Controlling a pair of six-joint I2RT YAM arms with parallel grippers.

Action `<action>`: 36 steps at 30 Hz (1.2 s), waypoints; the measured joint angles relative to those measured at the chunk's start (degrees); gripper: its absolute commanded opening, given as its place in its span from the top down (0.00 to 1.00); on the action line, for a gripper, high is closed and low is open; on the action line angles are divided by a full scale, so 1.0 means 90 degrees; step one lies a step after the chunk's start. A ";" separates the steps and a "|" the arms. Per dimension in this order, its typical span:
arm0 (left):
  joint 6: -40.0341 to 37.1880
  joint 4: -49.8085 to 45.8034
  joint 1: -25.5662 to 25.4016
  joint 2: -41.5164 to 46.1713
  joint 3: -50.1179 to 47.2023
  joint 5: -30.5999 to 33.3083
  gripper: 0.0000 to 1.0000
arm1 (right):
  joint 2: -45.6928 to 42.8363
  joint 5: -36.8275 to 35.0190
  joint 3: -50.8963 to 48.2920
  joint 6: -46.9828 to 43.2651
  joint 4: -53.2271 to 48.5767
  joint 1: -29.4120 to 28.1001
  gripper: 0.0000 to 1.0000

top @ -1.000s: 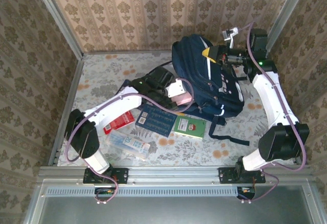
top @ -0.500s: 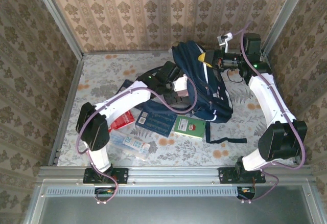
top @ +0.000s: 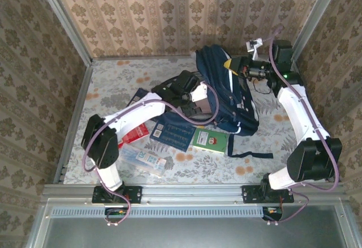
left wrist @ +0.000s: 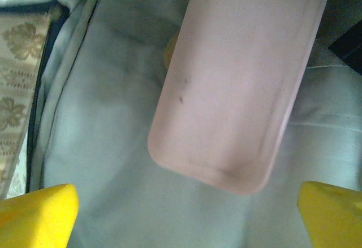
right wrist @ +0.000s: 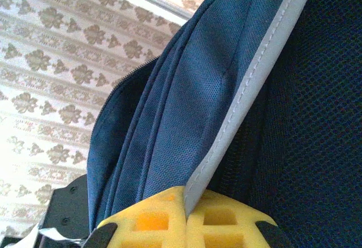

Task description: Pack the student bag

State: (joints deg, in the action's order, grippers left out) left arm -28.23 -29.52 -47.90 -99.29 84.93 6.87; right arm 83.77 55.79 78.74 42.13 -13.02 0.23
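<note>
I see my left gripper (left wrist: 184,217) wide open, pink oblong case (left wrist: 237,78) probably loose inside navy fabric backpack (top: 226,89). The right gripper (right wrist: 185,219) pinches its rim. Blue book (top: 172,132) and green book (top: 210,141) lie unpacked.

Two arms are seen bolted through black base plates (top: 116,194) to an aluminium rail (top: 186,194). On the left arm (top: 136,112) and the right arm (top: 300,109), white moulded link shells are joined by blocky black joint housings. A purple-grey cable (top: 85,152) is looped outside each arm from the rail end to the wrist. A small green lamp (top: 286,76) is noted on the right arm's link farthest from the rail. The left gripper (left wrist: 184,214) is tipped with plain yellow pads (left wrist: 37,217). The right gripper (right wrist: 185,217) is fitted with yellow pads moulded with square pockets, with black mounts beside them.
</note>
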 measured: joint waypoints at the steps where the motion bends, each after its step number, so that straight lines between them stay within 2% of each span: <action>1: 0.0141 0.0029 0.0029 0.0194 -0.0126 -0.0002 0.00 | -0.0085 -0.0073 -0.0131 0.0056 0.0075 0.0070 1.00; 8: 0.1005 0.0189 0.0163 0.1843 -0.1059 -0.0143 0.00 | -0.0481 -0.0566 -0.0542 0.0194 0.0282 0.0362 1.00; 13: 0.1515 0.0165 0.0214 0.2361 -0.1462 -0.0170 0.00 | -0.0498 -0.0835 -0.0568 0.0097 0.0214 0.0374 1.00; 16: 0.2161 0.0143 0.0447 0.2594 -0.1756 -0.0316 0.00 | -0.0546 -0.0998 -0.0583 -0.0007 0.0104 0.0376 1.00; 22: 0.3993 -0.0260 0.1413 0.3283 -0.1923 -0.0724 0.00 | -0.0707 -0.1428 -0.0629 -0.0129 -0.0107 0.0345 1.00; 29: 0.6710 -0.1039 0.3123 0.3543 -0.2472 -0.1656 0.00 | -0.1285 -0.2676 -0.0833 -0.0505 -0.0692 -0.0119 1.00; 32: 0.7762 -0.1834 0.3334 0.3558 -0.2892 -0.1710 0.00 | -0.1569 -0.3271 -0.1022 -0.0585 -0.0845 -0.0367 1.00; 36: 0.8777 -0.2715 0.3332 0.3910 -0.3291 -0.1668 0.00 | -0.1848 -0.3939 -0.1285 -0.0692 -0.0967 -0.0624 1.00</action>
State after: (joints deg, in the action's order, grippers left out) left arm 50.76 -53.95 -17.91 -64.10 55.31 -8.14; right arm 67.13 20.34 67.18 35.90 -21.71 -5.39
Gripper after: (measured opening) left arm 0.999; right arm 0.068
